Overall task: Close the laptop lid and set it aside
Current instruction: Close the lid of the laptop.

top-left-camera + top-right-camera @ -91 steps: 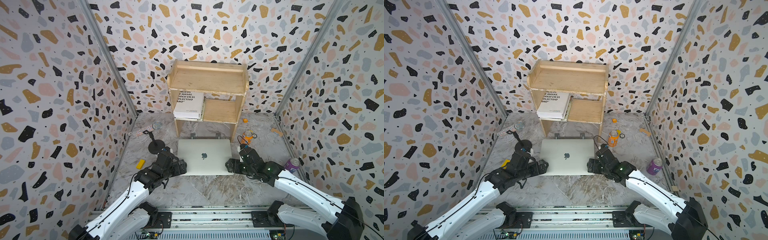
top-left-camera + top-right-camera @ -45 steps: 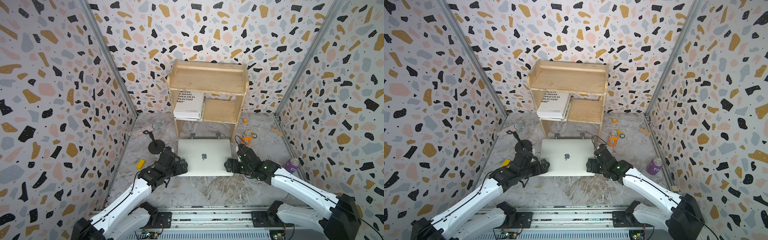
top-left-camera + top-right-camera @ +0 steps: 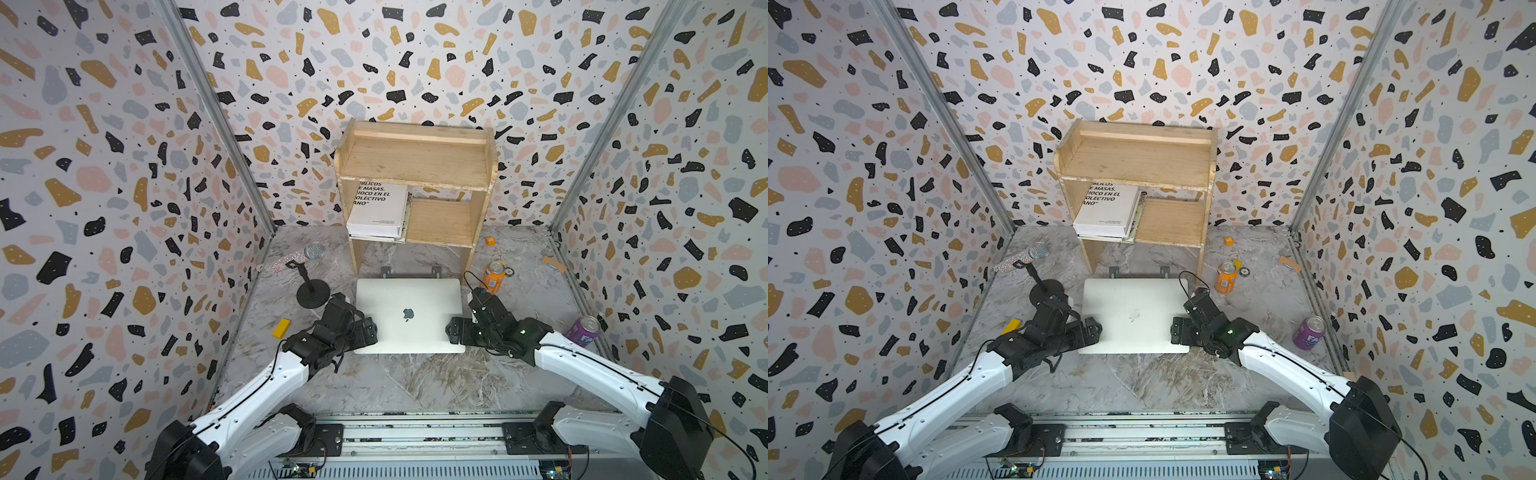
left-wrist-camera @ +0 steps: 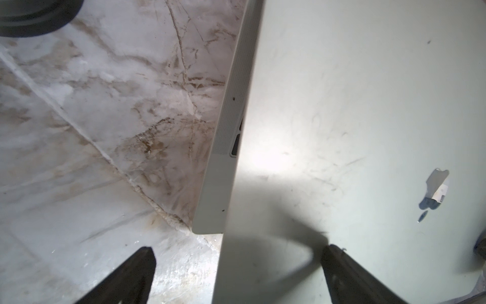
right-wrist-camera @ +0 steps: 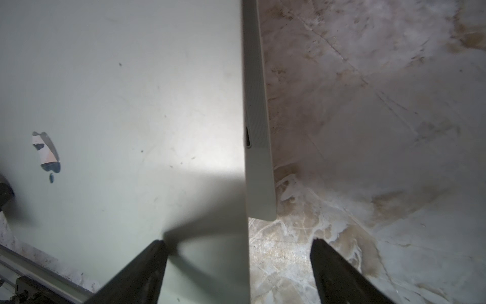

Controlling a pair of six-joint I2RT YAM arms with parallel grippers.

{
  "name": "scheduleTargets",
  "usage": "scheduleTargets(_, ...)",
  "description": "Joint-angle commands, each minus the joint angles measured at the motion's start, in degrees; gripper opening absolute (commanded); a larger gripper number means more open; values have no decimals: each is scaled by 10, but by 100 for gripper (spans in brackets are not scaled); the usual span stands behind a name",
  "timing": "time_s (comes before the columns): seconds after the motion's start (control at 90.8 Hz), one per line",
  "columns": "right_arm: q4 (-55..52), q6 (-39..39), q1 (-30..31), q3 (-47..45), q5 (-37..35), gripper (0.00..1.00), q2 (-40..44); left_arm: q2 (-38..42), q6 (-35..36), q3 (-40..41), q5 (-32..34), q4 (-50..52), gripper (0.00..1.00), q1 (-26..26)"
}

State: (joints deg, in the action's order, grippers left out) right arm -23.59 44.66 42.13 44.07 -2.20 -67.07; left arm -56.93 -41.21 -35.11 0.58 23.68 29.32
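Observation:
The silver-grey laptop (image 3: 409,328) lies in the middle of the marble table, seen in both top views, lid (image 3: 1133,299) still partly open with its logo facing up. In the wrist views the lid (image 4: 342,118) stands a little above the base (image 4: 223,163), and a thin dark gap shows at its side edge. My left gripper (image 3: 365,332) is open at the lid's left edge, which runs between its fingers (image 4: 344,273). My right gripper (image 3: 455,330) is open at the lid's right edge (image 5: 244,158), one finger (image 5: 142,271) over the lid and the other over the table.
A wooden shelf (image 3: 415,166) with a white book (image 3: 378,208) stands behind the laptop, with black stand feet (image 3: 386,272) just in front of it. A microphone on a round base (image 3: 313,293) and a yellow block (image 3: 281,328) are left. An orange can (image 3: 493,274) and a purple can (image 3: 584,330) are right.
Both arms have shifted only slightly at the laptop's sides. The lid has come down a little further.

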Motion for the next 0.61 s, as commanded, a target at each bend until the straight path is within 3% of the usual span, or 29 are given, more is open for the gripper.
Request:
scheduleTargets(0.0,7,-7,1,5,-5,90,-4,-12,-3,13,21,-23,100,1)
scheduleTargets(0.595,18,-19,-12,-6,-2,91,-28,-40,1,24,38,-44,100,0)
